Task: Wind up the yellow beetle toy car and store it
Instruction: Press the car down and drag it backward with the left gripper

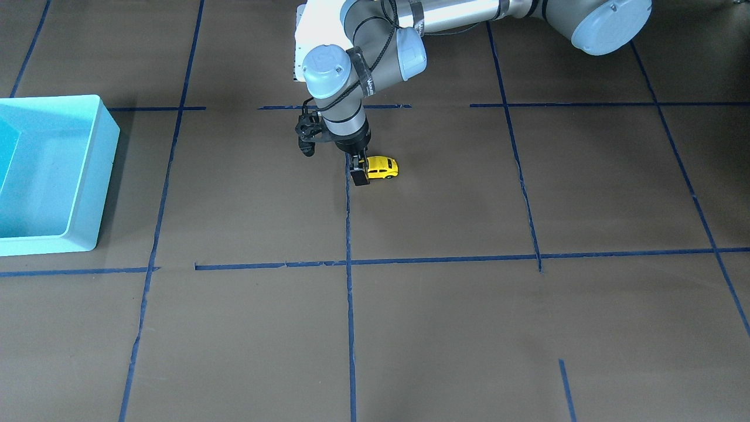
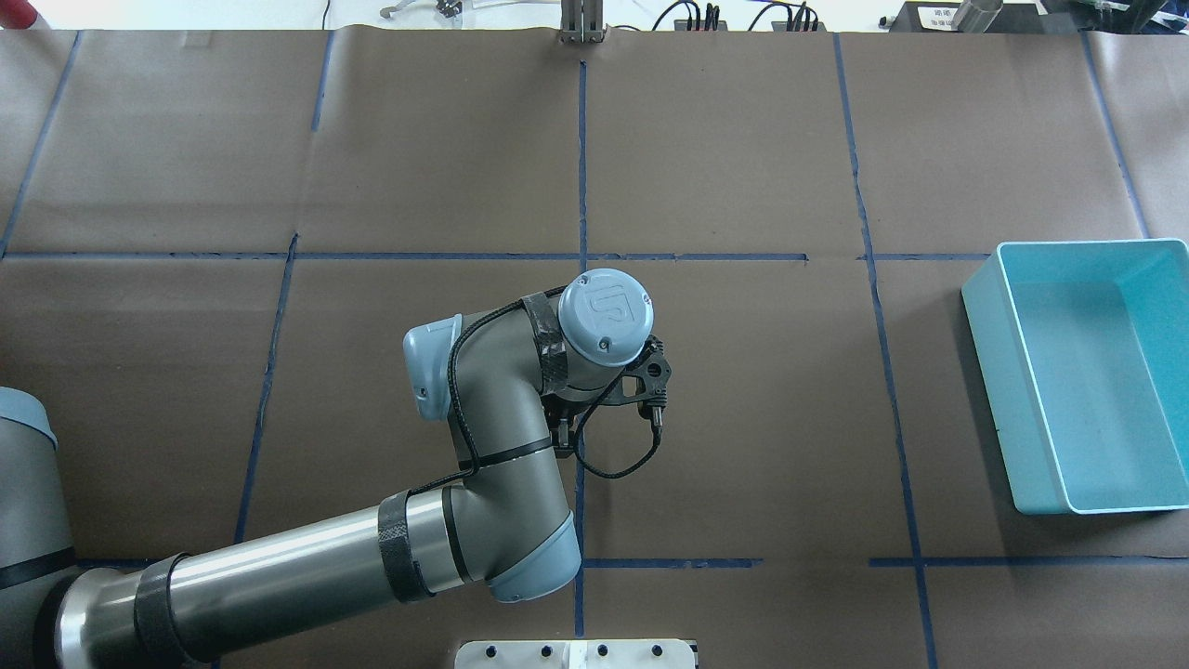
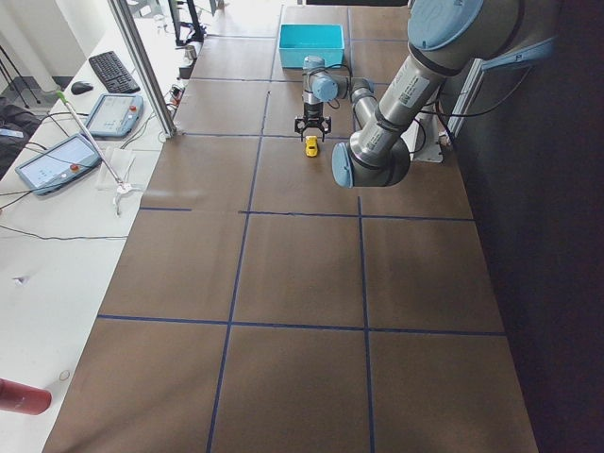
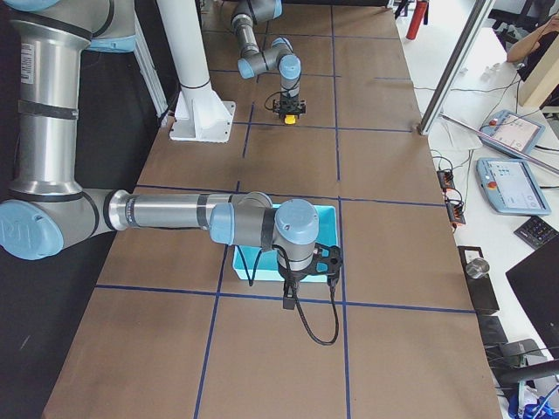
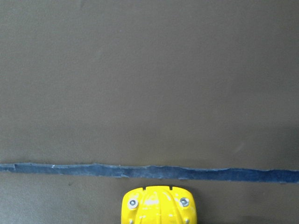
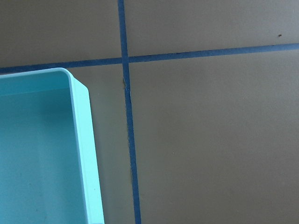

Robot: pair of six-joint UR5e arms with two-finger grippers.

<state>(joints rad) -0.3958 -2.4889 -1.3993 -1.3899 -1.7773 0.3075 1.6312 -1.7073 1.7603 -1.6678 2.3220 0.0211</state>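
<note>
Glossy and rounded, the yellow beetle toy car [image 5: 158, 206] fills the bottom edge of the left wrist view, two small silver studs on its smooth shell, just beside a ragged blue tape line [image 5: 140, 171]. From the front-facing view the left gripper [image 1: 360, 174] stands upright on it, one black finger across the car's end. The jaws do not pinch it yet. The overhead view hides both under the arm's grey wrist joint. The car sits on matte brown paper [image 1: 445, 193], well apart from the teal plastic bin [image 1: 105, 170]. The right gripper [image 4: 287, 301] hangs by that bin's smooth, round-cornered wall, empty, whether its jaws are open or closed unreadable.
</note>
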